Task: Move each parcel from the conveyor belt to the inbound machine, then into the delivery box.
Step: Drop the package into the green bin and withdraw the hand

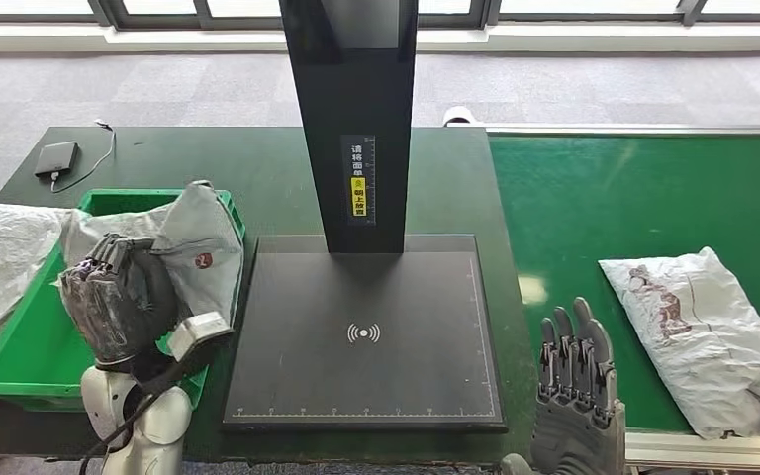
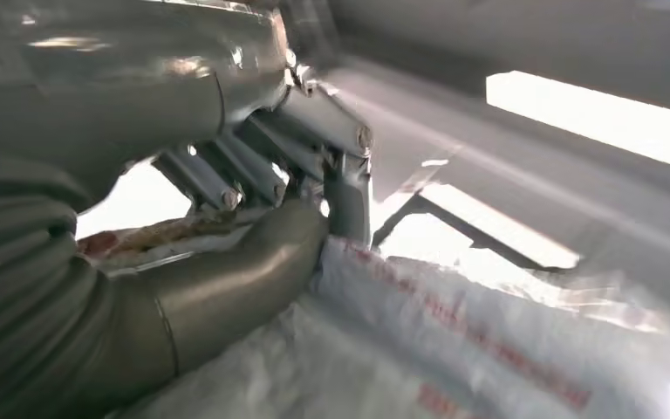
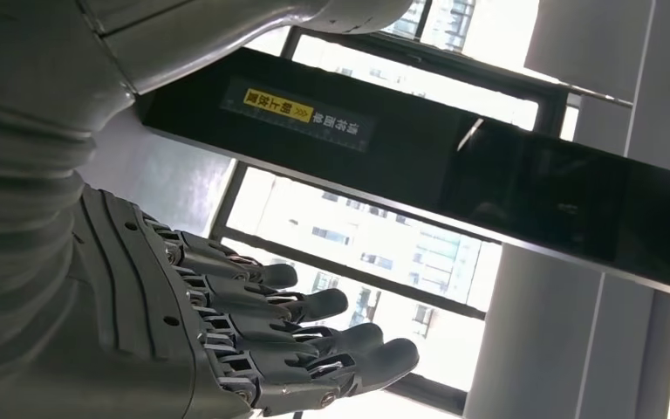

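From the head view I see the green belt (image 1: 594,198) on my right with a white parcel (image 1: 708,341) lying flat on it, and the black scanner (image 1: 366,336) in the middle, its platform bare under the tall post (image 1: 351,109). On my left sits the green bin (image 1: 20,366), and over its middle my left hand (image 1: 119,297) grips a grey parcel (image 1: 203,247), fingers curled round the lower part while the rest of the bag stands up above them. The left wrist view gives what the head view hides: the thumb (image 2: 244,279) presses against crinkled white plastic with red print, and the darker fingers (image 2: 253,161) fold over from the other side, though it is blurred. My right hand (image 1: 576,396) hovers at the near edge of the belt, just beside the white parcel and apart from it. The right wrist view shows those fingers (image 3: 314,340) straight, slightly spread and holding nothing, with the post's yellow label (image 3: 301,113) behind them.
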You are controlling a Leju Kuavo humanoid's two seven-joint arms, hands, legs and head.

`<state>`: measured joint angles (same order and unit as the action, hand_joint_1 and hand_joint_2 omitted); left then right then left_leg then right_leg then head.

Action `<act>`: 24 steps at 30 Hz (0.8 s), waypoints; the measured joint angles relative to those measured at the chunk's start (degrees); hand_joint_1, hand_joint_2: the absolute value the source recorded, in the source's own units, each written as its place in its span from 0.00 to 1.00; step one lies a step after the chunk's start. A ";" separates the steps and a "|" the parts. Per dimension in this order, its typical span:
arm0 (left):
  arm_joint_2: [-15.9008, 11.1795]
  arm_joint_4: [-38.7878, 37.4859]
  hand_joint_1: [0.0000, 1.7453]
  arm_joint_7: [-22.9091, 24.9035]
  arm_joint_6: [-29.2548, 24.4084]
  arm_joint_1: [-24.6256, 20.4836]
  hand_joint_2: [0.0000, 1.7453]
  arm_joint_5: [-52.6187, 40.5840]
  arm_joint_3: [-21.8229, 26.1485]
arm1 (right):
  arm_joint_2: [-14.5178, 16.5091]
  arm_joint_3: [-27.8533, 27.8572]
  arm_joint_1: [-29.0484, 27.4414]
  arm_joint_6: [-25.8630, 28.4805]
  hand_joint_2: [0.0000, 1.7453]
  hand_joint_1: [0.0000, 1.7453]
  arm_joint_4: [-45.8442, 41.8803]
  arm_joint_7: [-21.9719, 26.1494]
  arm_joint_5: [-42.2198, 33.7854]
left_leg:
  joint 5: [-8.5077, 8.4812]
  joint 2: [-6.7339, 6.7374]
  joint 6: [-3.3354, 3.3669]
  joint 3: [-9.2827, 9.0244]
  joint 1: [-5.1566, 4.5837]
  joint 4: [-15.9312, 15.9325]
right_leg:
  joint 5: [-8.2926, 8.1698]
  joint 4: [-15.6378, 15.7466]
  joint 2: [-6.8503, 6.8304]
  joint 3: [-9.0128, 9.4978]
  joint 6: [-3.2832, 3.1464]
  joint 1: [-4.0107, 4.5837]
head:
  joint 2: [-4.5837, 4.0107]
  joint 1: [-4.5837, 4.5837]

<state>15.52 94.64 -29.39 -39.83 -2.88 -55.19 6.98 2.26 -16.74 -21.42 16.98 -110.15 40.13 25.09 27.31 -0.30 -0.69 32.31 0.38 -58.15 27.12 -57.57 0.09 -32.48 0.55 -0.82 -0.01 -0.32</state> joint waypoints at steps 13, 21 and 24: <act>-5.73 -23.69 1.00 10.28 0.22 -7.33 1.00 -1.40 5.36 | -0.48 0.00 -0.36 -0.25 1.00 0.00 0.02 -0.01 -0.31 | -0.02 -0.15 -0.02 0.01 -0.03 -0.01 | 0.02 0.01 -0.14 -0.01 0.02 -0.06 | 0.01 -0.01; -5.68 -34.50 1.00 13.62 0.72 -14.96 1.00 -3.81 4.25 | -0.36 1.47 -1.66 2.78 1.00 0.00 -0.64 0.02 0.95 | -0.29 -0.47 -0.02 -0.01 -0.03 -0.01 | -0.09 0.01 -0.57 0.06 -0.04 0.00 | -0.01 0.01; -5.34 -37.65 0.56 13.60 0.78 -17.17 1.00 -3.75 3.37 | 0.14 2.15 -2.71 3.63 1.00 0.00 -1.45 0.02 1.81 | -0.41 -0.38 -0.10 0.08 0.01 -0.01 | -0.29 0.00 -0.50 -0.03 -0.15 0.04 | -0.01 -0.01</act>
<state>10.18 56.99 -15.79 -39.06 -20.06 -58.94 10.35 2.39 -14.59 -24.12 20.62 -111.61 40.16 26.90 26.89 -0.68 -0.79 32.39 0.39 -58.16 26.83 -57.58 -0.41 -32.51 0.40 -0.78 -0.02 -0.32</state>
